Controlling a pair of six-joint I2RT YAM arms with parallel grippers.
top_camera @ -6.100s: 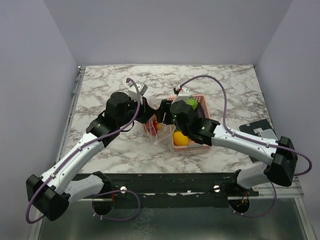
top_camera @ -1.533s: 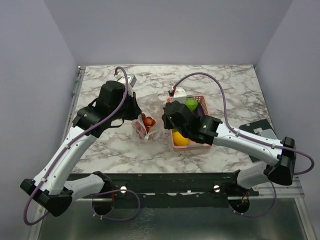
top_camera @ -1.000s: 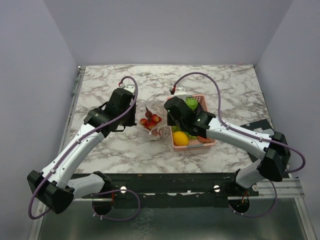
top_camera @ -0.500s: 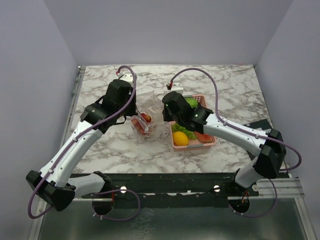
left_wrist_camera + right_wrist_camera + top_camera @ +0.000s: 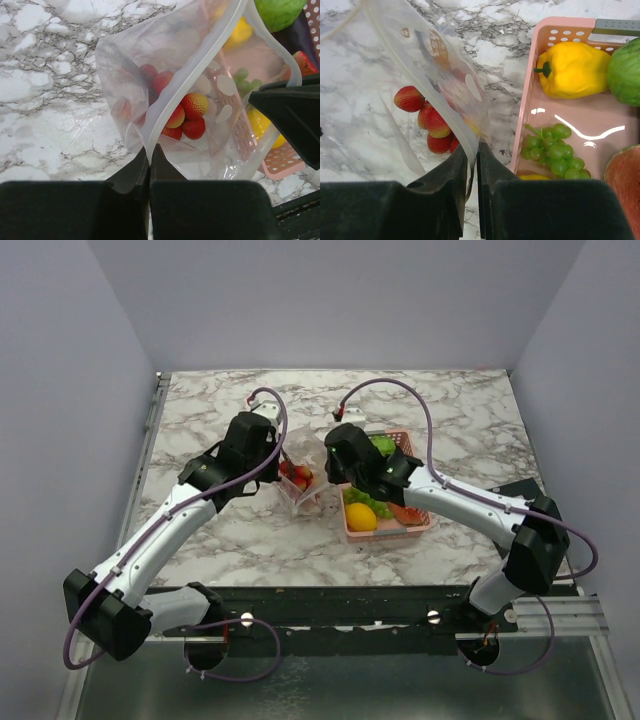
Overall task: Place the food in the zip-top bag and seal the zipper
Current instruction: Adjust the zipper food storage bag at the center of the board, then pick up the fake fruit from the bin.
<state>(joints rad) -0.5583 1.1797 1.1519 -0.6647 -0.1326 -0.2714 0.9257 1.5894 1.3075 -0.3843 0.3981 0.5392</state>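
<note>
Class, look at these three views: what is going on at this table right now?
Two robot arms hold a clear bag open between them. The left gripper pinches one side of its mouth; the right gripper has its jaws almost closed on the other side. Inside the bag lie lychees. A yellow pepper, grapes and other food sit in the pink basket beside it. The zipper is not sealed.
</note>
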